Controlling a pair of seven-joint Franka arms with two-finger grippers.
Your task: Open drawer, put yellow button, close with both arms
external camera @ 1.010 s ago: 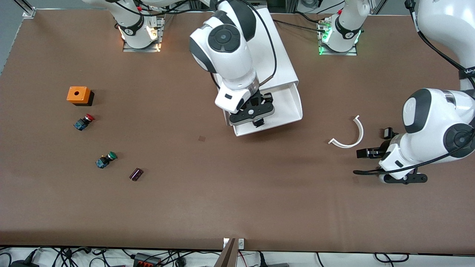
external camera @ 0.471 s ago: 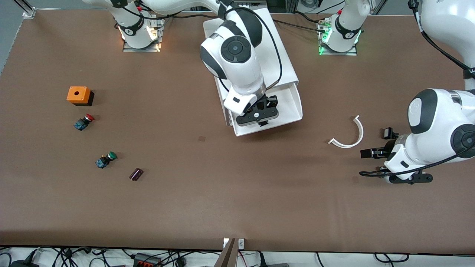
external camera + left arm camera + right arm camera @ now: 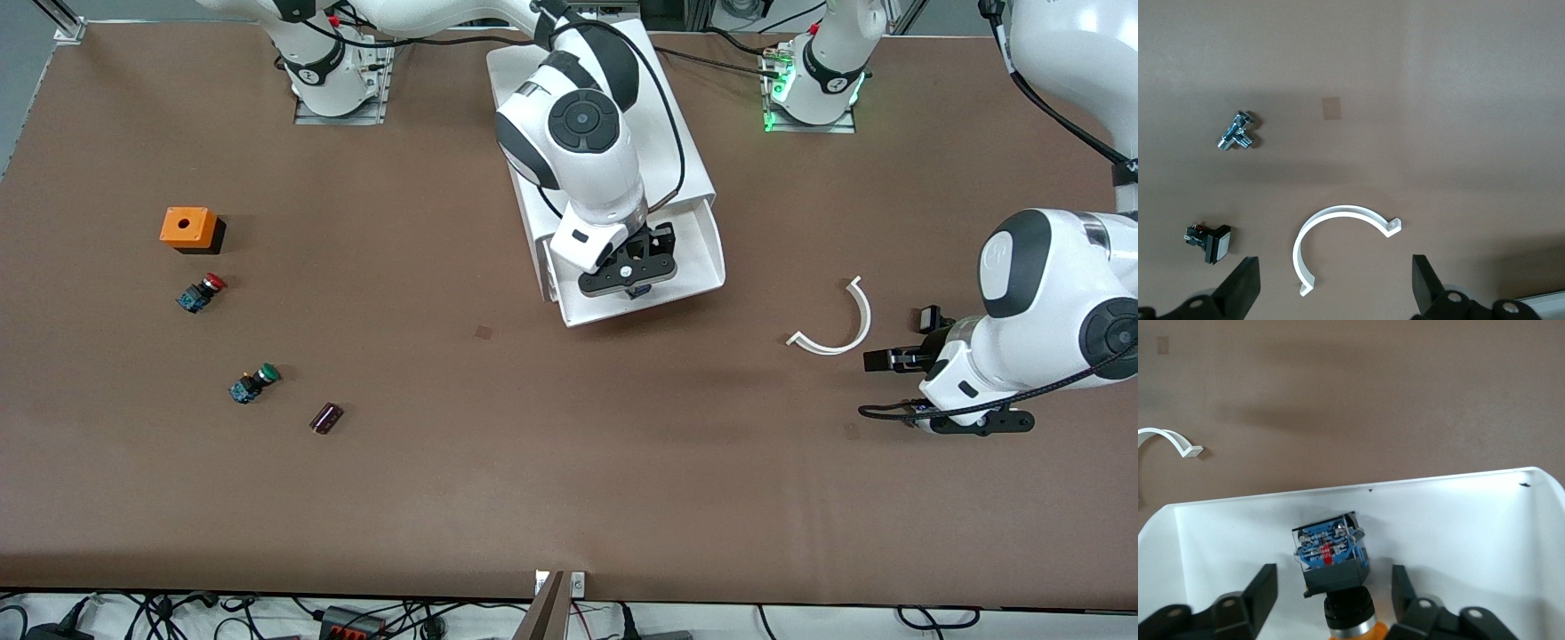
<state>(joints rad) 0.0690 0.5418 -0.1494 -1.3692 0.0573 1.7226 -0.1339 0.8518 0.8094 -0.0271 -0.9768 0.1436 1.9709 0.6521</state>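
The drawer (image 3: pixel 702 258) stands pulled out of the glossy white cabinet (image 3: pixel 685 151), and the yellow button (image 3: pixel 1335 570) lies in it on its smooth white floor, blue base up, between the spread fingers of my right gripper (image 3: pixel 633 274), which no longer grips it. My left gripper (image 3: pixel 900 342) waits wide open over the matte brown counter (image 3: pixel 569 462), just beside a curved white plastic clip (image 3: pixel 840 327).

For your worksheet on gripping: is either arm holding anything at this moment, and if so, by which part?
Nothing is held. The right gripper is open over the drawer, the yellow button lying loose between its fingers. The left gripper is open and empty.
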